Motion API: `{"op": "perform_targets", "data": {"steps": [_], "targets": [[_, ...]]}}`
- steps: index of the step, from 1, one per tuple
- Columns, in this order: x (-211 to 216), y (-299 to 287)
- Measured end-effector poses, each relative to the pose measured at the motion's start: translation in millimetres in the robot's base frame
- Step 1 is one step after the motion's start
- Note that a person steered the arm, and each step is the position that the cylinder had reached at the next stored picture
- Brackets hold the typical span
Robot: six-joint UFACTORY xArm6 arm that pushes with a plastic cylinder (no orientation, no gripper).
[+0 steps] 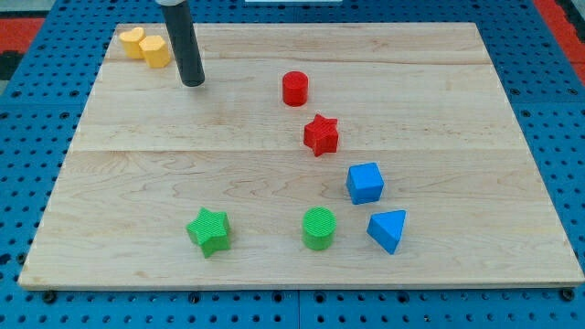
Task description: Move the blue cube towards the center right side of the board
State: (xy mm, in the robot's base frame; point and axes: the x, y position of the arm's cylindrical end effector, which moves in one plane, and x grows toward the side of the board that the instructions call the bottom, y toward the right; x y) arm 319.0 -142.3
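The blue cube (pixel 365 183) sits on the wooden board (pixel 457 110), right of the middle and a little toward the view's bottom. My tip (pixel 192 83) stands near the view's top left, far from the blue cube, just right of the two yellow blocks. A blue triangular block (pixel 388 230) lies just below and right of the cube. A red star (pixel 321 135) lies just above and left of the cube.
A red cylinder (pixel 294 89) stands above the red star. A green cylinder (pixel 319 228) and a green star (pixel 209 230) lie near the view's bottom. A yellow heart-like block (pixel 133 42) and a yellow cylinder-like block (pixel 156 52) sit at the top left corner.
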Motion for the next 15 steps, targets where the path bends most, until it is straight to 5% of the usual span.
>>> {"op": "perform_targets", "data": {"steps": [12, 13, 14, 15], "targets": [[36.3, 76.2], [60.4, 80.7], [144.6, 85.9], [188.1, 172.0]]}}
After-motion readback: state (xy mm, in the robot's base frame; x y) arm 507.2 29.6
